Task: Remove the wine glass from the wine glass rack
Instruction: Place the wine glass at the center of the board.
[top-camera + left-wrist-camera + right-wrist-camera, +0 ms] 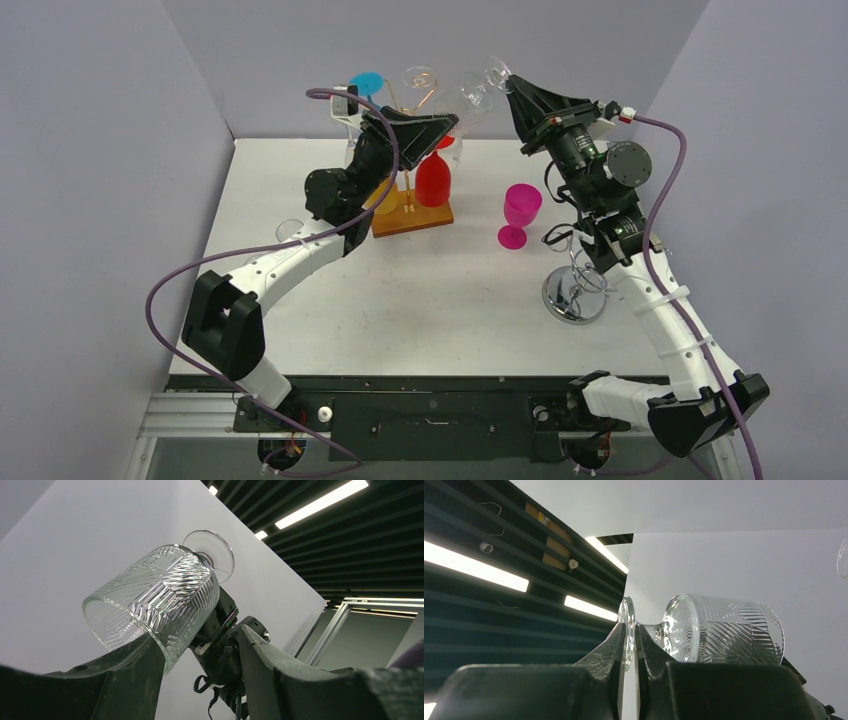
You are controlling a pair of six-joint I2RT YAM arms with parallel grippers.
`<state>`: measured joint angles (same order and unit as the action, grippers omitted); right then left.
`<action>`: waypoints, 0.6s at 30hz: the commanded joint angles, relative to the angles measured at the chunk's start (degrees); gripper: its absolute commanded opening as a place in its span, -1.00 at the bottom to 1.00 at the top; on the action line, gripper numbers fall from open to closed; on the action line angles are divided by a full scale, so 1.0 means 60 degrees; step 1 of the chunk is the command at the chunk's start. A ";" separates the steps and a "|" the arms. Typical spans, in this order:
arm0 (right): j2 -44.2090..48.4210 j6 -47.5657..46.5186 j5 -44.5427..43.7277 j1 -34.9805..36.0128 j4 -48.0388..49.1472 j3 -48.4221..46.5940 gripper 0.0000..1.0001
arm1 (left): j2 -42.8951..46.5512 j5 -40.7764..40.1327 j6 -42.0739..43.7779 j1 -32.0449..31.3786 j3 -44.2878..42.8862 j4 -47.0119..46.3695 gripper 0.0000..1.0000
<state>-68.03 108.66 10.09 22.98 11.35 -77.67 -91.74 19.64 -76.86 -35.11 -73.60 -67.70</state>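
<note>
The clear cut-pattern wine glass [470, 97] is held in the air near the back wall, lying on its side, off the gold wire rack [405, 100] with its brown wooden base [412, 214]. My right gripper [506, 82] is shut on the glass's foot [627, 627], with the bowl [724, 630] to the left of the fingers. My left gripper [442, 124] is open just below the bowl [155, 600]. In the left wrist view the bowl's rim lies against the left finger [130, 680], the foot [210, 547] points up, and the gripper [200, 655] holds nothing.
A red glass [433, 180] and a yellow one [385, 197] hang on the gold rack, with a blue foot [366, 82] on top. A pink glass [520, 213] stands on the table. A chrome stand with a round base [572, 294] is by the right arm.
</note>
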 commanded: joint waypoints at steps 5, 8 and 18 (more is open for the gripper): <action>0.0268 0.0193 0.0294 0.0119 0.1043 0.0358 -1.00 | 0.0213 0.0282 -0.0518 -0.0022 -0.0199 -0.1461 -0.25; 0.0340 0.0172 0.0392 0.0124 0.1069 0.0497 -1.00 | 0.0276 0.0261 -0.0559 -0.0033 -0.0150 -0.1361 -0.34; 0.0599 -0.0376 0.0745 0.0169 0.0727 0.0891 -1.00 | 0.0923 0.0216 -0.0110 -0.0095 0.0238 -0.0260 -0.88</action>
<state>-66.06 110.26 12.27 23.29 15.09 -72.40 -91.02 20.29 -79.09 -35.16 -72.38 -69.12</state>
